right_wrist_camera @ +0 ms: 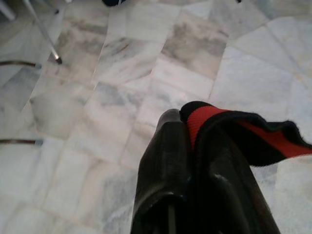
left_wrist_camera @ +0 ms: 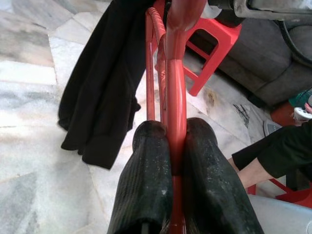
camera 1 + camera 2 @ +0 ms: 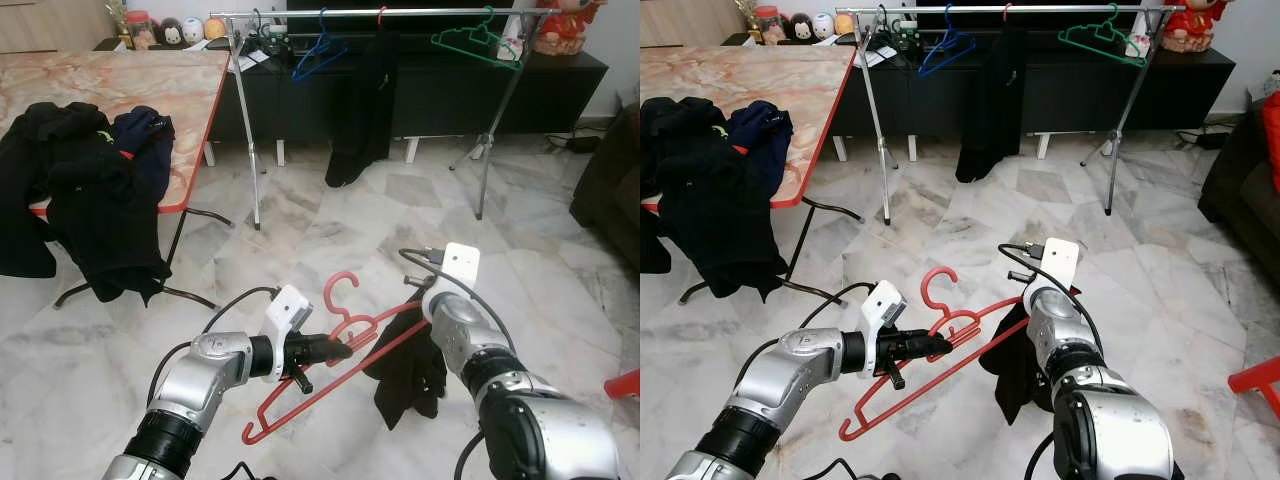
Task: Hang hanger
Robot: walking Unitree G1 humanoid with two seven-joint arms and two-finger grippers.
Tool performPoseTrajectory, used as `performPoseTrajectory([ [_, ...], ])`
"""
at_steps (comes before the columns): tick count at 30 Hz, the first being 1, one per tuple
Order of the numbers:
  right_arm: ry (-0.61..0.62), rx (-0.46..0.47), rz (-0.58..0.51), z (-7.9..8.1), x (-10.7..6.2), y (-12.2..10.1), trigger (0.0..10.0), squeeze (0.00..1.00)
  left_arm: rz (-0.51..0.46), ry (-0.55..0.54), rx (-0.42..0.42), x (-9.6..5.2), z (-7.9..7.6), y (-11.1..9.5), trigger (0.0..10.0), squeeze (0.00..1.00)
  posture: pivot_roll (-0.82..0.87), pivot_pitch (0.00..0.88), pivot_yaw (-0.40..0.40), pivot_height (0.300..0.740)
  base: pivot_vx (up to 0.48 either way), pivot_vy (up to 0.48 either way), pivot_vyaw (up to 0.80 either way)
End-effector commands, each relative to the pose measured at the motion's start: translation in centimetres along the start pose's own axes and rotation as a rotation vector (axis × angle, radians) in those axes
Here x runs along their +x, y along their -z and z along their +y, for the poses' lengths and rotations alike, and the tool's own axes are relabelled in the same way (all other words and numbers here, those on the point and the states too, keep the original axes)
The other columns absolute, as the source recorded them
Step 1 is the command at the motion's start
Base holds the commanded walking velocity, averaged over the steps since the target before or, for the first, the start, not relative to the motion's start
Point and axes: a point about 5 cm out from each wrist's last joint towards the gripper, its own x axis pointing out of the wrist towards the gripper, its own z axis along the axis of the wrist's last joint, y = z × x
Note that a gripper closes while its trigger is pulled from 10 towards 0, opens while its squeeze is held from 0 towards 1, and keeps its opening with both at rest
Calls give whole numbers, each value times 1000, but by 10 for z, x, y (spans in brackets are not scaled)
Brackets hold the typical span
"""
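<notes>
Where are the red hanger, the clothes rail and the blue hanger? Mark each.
red hanger (image 3: pixel 341 292): left eye view, on its hook.
clothes rail (image 3: pixel 400 13): left eye view, on the top bar.
blue hanger (image 3: pixel 318 52): left eye view, on its shoulder.

Two silver arms with smooth rounded shells; black ribbed collars ring the joints. A white box sits on each wrist, the left one (image 3: pixel 288 308) just above the hanger (image 3: pixel 330 350), the right one (image 3: pixel 461 264) beside its far end. Black cables loop from both forearms. The left gripper (image 2: pixel 175 141) and right gripper (image 1: pixel 192 146) have long, matte black, finely ribbed fingers.
</notes>
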Motion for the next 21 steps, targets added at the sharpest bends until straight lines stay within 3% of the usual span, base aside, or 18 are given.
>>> performPoseTrajectory([
  [1, 18, 45, -27, 1, 0, -11, 10000, 0, -19, 21, 12, 2, -4, -6, 10000, 0, -28, 6, -30, 740, 0, 0, 0],
  [5, 21, 93, -48, 0, 1, -19, 10000, 0, -5, -12, 17, 2, -1, -3, 10000, 0, -26, 8, -29, 740, 0, 0, 0],
  [9, 52, 119, -75, -3, 1, -27, 10000, 0, 31, -113, 43, 1, 10, 4, 10000, 0, -28, 13, -26, 740, 0, 0, 0],
  [14, 77, 119, -78, -5, 1, -27, 10000, 0, 50, -134, 36, 1, 12, 8, 10000, 0, -28, 13, -26, 740, 0, 0, 0],
  [21, 46, 94, -40, 4, 0, -17, 10000, 0, 12, 50, -3, 3, -4, 5, 10000, 0, -28, 17, -30, 740, 0, 0, 0],
])
